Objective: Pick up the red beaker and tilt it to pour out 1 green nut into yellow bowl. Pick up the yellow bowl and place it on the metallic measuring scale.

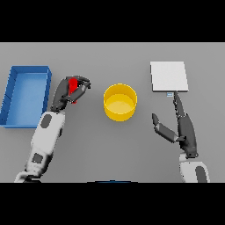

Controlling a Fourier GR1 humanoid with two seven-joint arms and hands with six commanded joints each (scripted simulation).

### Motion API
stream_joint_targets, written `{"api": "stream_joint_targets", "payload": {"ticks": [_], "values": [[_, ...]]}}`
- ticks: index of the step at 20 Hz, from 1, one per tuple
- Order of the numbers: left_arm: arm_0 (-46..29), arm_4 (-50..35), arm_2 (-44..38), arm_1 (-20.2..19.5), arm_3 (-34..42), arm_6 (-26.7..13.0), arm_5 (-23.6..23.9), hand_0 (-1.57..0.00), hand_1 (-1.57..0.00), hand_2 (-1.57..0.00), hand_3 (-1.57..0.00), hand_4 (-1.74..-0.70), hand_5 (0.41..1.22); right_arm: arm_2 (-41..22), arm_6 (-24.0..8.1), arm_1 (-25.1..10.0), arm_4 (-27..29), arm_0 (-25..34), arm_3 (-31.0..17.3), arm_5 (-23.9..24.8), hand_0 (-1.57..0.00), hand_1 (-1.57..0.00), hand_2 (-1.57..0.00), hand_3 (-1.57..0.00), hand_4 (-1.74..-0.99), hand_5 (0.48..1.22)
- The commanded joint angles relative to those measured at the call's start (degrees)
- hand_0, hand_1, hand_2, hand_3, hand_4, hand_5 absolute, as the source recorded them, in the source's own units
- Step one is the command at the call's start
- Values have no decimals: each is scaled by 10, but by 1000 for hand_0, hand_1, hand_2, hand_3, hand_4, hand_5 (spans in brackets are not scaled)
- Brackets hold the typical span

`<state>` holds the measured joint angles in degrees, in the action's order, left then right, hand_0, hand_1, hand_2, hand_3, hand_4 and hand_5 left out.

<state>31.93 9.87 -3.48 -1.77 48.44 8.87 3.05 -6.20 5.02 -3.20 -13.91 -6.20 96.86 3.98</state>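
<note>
Head view shows the small red beaker clasped in the left hand, left of the round yellow plastic bowl at mid-counter. Pouring and weighing both look undone; the flat metallic measuring scale sits bare toward the right far edge. Right hand rests open-fingered. A blue tray hugs the grey counter's left edge.

Plain grey table filling the view, evenly lit, soft shadows

I log one flat grey table: round yellow bowl centre; white square metallic scale at two o'clock; blue rectangular open tray at nine o'clock.
</note>
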Motion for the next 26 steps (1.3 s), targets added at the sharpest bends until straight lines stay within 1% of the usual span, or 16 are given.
{"api": "stream_joint_targets", "payload": {"ticks": [1, 2, 3, 5, 6, 7, 11, 13, 14, 15, 17, 19, 20, 22, 24, 26], "values": [[-7, -1, -1, 4, 5, 9, 1, -1333, -1343, -1351, -1265, -1523, 1148, 4, -5, -2, 2, 6, 3, 2, 1, 1, 1, 1, -1259, 646], [-6, 2, -1, 6, 6, 4, 4, -1380, -1388, -1395, -1326, -1505, 1162, 2, -5, -3, 1, 2, 5, 1, 1, 1, 1, 1, -1257, 645], [-4, 1, -4, 3, 9, -5, 9, -1419, -1425, -1430, -1375, -1552, 1159, 2, -5, 0, 5, 6, 2, -2, 1, 1, 1, 1, -1258, 644], [-3, -14, -8, 11, 11, 8, 16, -1473, -1477, -1481, -1446, -1620, 1140, 8, -8, -5, 14, 3, 0, -8, 1, 1, 1, 1, -1260, 643], [-6, -22, -12, 12, 17, 19, 20, -1493, -1496, -1499, -1471, -1644, 1132, 2, 7, -2, 10, -3, 4, -7, 1, 1, 1, 1, -1262, 646], [-6, -29, -14, 12, 23, 22, 23, -1509, -1511, -1513, -1491, -1664, 1128, 4, -2, -5, 5, 0, 4, -3, 1, 1, 1, 1, -1258, 646], [-3, -27, 4, -3, 78, 1, 33, -1545, -1546, -1547, -1538, -1709, 1114, 3, 5, -5, 1, 5, 2, -2, 1, 1, 1, 1, -1263, 652], [2, -7, 29, -16, 97, -16, 29, -1555, -1555, -1556, -1550, -1721, 1114, -1, 10, -7, -4, 2, -1, -3, 1, 1, 1, 1, -1262, 658], [1, 9, 48, -25, 112, -28, 26, -1558, -1558, -1559, -1554, -1725, 1117, 4, 6, -9, 0, 8, -3, -3, 1, 1, 1, 1, -1261, 661], [4, 28, 69, -40, 129, -57, 18, -1561, -1561, -1561, -1558, -1728, 1121, 1, 11, -9, -1, 3, 3, -5, 1, 1, 1, 1, -1257, 663], [15, 58, 103, -59, 138, -89, 4, -1564, -1565, -1565, -1562, -1733, 1125, -4, 8, -7, -14, -2, 3, 1, 1, 1, 1, 1, -1256, 671], [23, 76, 126, -66, 141, -110, 0, -1564, -1565, -1565, -1562, -1733, 1117, -3, 6, -9, -15, -8, 3, 2, 1, 1, 1, 1, -1256, 676], [27, 83, 135, -67, 141, -118, -1, -1564, -1565, -1565, -1562, -1733, 1112, -3, -2, -7, -15, -2, 3, 3, 1, 1, 1, 1, -1256, 678], [34, 97, 153, -68, 135, -128, 2, -1564, -1565, -1565, -1562, -1733, 1112, -3, -4, -9, -11, -6, 11, -2, 1, 1, 1, 1, -1256, 678], [47, 132, 180, -82, 134, -160, 6, -1567, -1567, -1567, -1565, -1736, 1117, -2, -15, -9, -14, 6, 5, 0, 1, 1, 1, 1, -1255, 681], [68, 176, 214, -101, 128, -188, 3, -1568, -1568, -1568, -1567, -1738, 1131, -2, -14, -6, -10, 10, 0, -1, 1, 1, 1, 1, -1252, 685]]}}
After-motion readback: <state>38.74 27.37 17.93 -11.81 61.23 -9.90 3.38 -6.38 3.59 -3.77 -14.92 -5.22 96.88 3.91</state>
